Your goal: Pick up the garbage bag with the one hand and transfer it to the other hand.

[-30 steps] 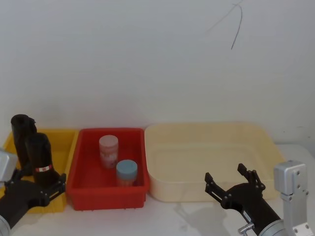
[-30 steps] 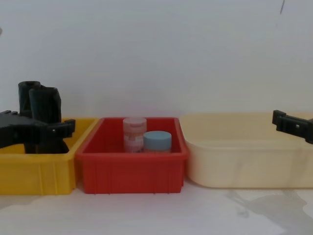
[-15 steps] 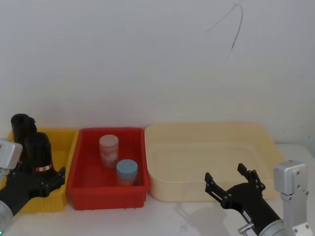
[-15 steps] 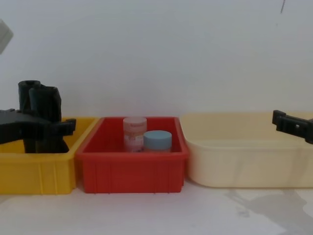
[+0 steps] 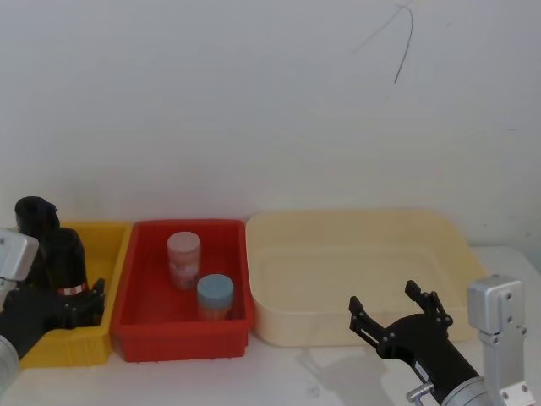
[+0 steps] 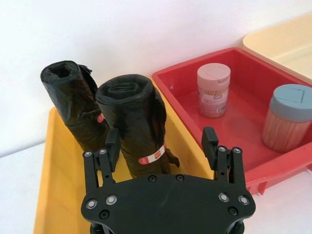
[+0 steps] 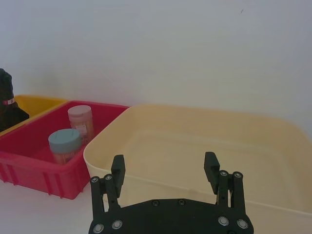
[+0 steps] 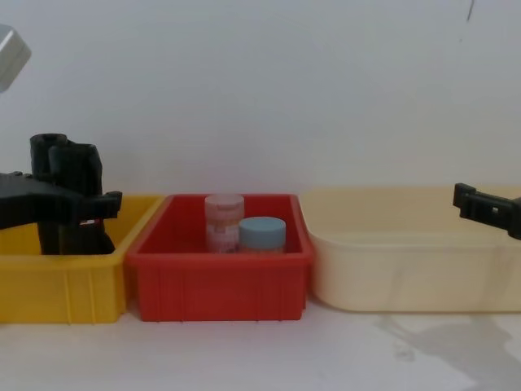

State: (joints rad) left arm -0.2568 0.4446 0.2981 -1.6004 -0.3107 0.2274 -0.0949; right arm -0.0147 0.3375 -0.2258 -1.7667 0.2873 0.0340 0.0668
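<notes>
Fingers of the left gripper stand spread short of the garbage bag. The right gripper hovers spread before the cream tub.

No text can be read: the print on the garbage bag band and the pink jar label is too small.

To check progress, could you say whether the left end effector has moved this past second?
Yes: the left end effector has shifted against the rim of the yellow bin in the chest view.
</notes>
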